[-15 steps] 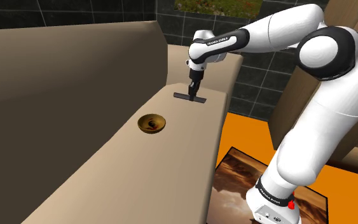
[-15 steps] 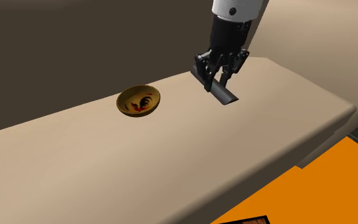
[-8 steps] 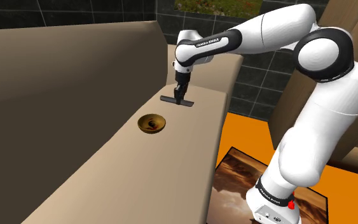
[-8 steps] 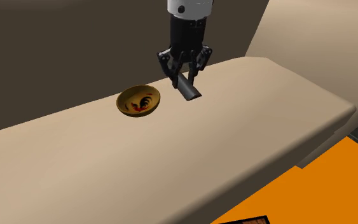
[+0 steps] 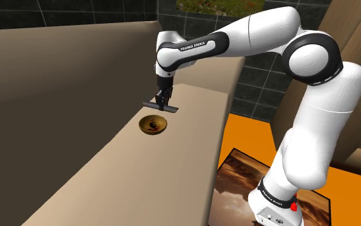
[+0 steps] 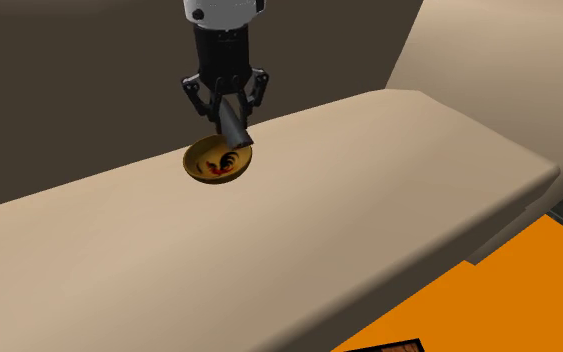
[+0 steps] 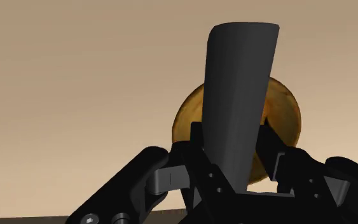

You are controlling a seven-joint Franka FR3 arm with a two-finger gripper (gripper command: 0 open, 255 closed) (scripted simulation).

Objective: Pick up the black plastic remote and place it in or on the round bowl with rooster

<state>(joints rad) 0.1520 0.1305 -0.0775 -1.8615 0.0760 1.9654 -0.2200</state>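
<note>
- Hand closed on the black remote at mid-length, across its narrow sides.
- Remote hangs just above the rooster bowl, apart from it; bowl sits on the tan ledge, nearer its back edge.
- Judged light, stiff and slick; a mid-body hold limits pivoting.

remote hiding much of bowl, its held end seemingly behind fingers

Arm reaches way out toward the shoulder view's left, elbow up high and forearm roughly level. The wrist is bent so the tool points straight down. Both fingers are pinched tight on the remote, one on each side.
</note>
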